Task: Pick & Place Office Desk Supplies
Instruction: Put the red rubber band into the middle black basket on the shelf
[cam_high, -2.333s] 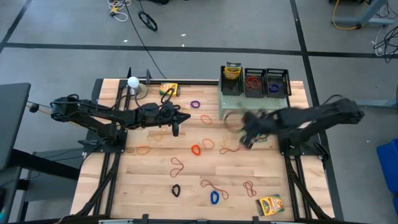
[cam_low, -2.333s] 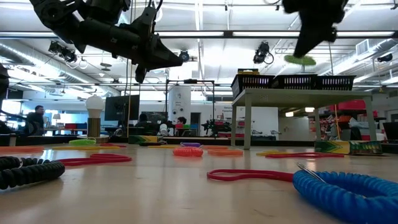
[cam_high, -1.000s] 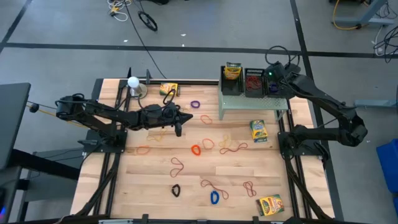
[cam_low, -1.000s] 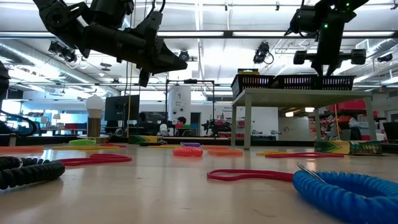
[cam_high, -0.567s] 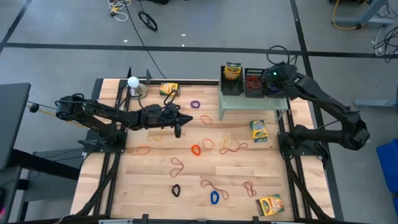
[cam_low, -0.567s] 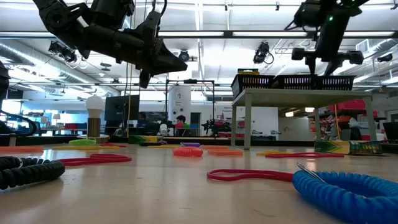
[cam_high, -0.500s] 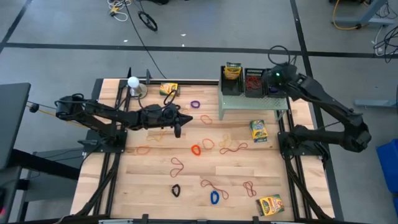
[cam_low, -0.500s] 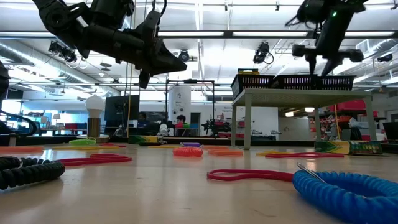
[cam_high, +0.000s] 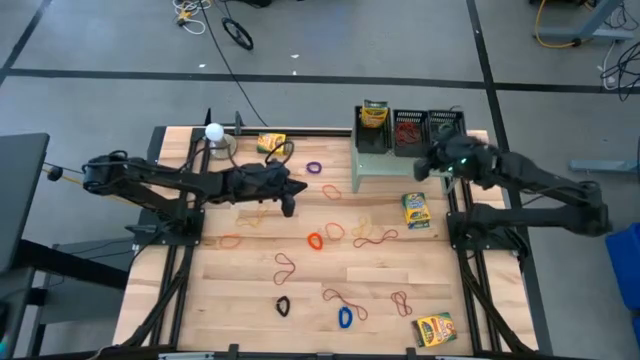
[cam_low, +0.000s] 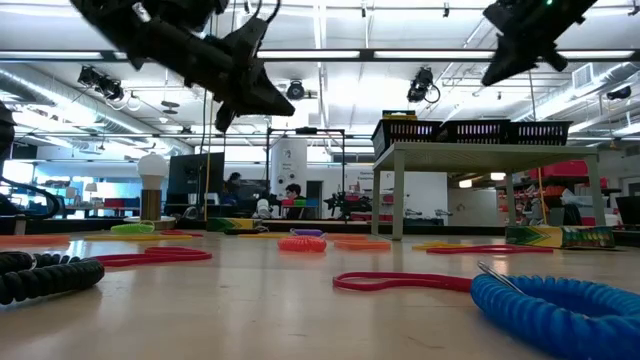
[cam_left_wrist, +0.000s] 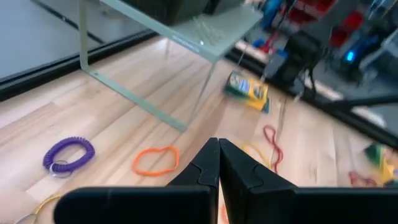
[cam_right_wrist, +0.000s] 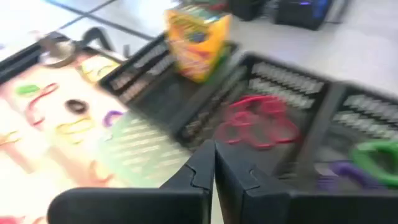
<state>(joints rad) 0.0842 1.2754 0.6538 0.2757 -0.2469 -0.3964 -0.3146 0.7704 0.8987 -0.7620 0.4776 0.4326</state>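
High view: three mesh trays (cam_high: 410, 130) sit on the pale green shelf (cam_high: 385, 165), just beyond the right gripper (cam_high: 423, 172). One holds an upright crayon box (cam_high: 374, 116), the middle one red rubber bands (cam_right_wrist: 258, 123), the last green and purple loops (cam_right_wrist: 357, 158). So part of the sorting looks done. Much is left on the worktop (cam_high: 250, 300): another crayon box (cam_high: 415, 210) just below the right gripper, a third (cam_high: 433, 329) well away at the near edge, a fourth (cam_high: 270, 143) beyond the left gripper (cam_high: 290, 203), and many loops scattered between the grippers, among them an orange loop (cam_left_wrist: 154, 160) and a purple coil (cam_left_wrist: 68, 154) just ahead of the left gripper.

The right gripper's fingers are pressed together and hold nothing; the left gripper's are likewise together and empty, poised above the worktop.

Compared with half a second earlier, the right gripper has pulled back from over the trays to the shelf's front edge, while the left arm has barely shifted. The loose supplies lie unchanged.
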